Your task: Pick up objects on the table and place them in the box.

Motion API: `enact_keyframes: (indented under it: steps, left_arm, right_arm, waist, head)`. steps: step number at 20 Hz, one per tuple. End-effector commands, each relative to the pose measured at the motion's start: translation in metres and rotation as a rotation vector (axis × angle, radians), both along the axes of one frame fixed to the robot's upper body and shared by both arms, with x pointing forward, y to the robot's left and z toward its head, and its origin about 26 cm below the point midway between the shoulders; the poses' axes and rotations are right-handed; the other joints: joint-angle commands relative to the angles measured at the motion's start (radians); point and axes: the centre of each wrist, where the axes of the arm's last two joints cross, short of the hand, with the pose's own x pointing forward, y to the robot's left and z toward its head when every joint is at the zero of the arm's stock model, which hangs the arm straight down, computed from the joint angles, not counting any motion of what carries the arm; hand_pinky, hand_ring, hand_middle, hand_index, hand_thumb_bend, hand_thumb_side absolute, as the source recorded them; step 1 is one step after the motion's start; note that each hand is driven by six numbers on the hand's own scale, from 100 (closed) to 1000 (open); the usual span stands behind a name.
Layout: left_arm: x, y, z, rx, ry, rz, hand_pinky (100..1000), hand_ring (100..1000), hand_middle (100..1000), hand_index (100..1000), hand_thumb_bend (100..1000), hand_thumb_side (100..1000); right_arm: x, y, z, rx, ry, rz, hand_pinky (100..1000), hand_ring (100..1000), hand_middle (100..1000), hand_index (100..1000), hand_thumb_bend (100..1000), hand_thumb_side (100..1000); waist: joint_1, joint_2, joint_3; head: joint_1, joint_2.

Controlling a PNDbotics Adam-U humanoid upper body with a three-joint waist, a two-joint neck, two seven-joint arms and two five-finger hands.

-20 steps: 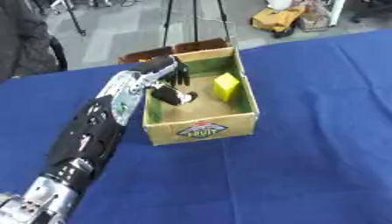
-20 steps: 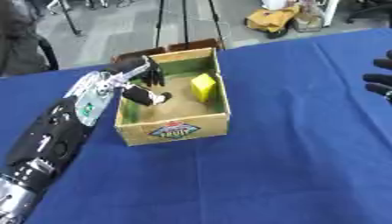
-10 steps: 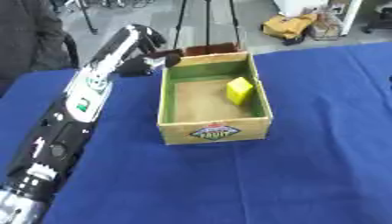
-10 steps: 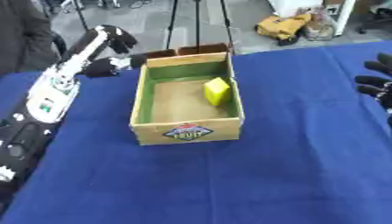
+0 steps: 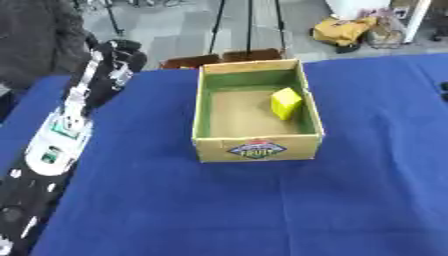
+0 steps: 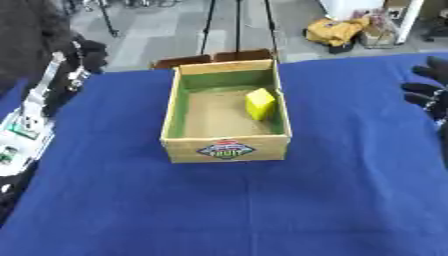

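The left hand (image 5: 122,52) is raised at the far left corner of the table, well to the left of the box and clear of its rim. It shows only as a dark blurred shape at the end of the arm, so I cannot tell how its fingers stand or whether it has hold of anything. The left arm (image 5: 66,125) runs down the left edge of the blue table (image 5: 262,210) to the lower corner.

The right hand (image 6: 429,90) shows at the right edge of the right eye view, dark fingers spread and relaxed, holding nothing, well apart from the box.

The box (image 5: 255,149) stands open-topped in the middle of the table, toward its far edge, its labelled front wall facing the camera. Inside it a yellow block (image 5: 285,102) leans against the right wall; the rest of the floor is bare. Blue cloth lies open in front of the box and on both sides of it.
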Motion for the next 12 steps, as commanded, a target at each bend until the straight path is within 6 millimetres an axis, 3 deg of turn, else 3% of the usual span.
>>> enact_keyframes:
  steps: [1,5,12]
  left_arm:
    - [-0.007,0.007,0.002,-0.080,-0.019,0.017,655,694,685,798,769,841]
    - [-0.017,0.006,-0.016,-0.193,-0.002,0.004,664,708,703,813,770,845]
    - [-0.026,0.000,-0.026,-0.280,0.012,-0.037,666,710,706,818,771,854]
  right_arm:
    - [-0.001,-0.005,0.010,-0.007,-0.025,-0.008,811,772,814,910,282,842]
    - [-0.001,-0.005,0.010,-0.008,-0.026,-0.007,812,772,814,910,282,841]
    - [0.000,-0.003,0.011,-0.008,-0.029,-0.001,812,773,814,910,283,841]
  waist:
    - [-0.006,-0.017,0.007]
    - [-0.007,-0.014,0.010]
    - [-0.008,-0.010,0.004]
  head:
    - [-0.006,0.005]
    - [-0.009,0.004]
    - [-0.011,0.007]
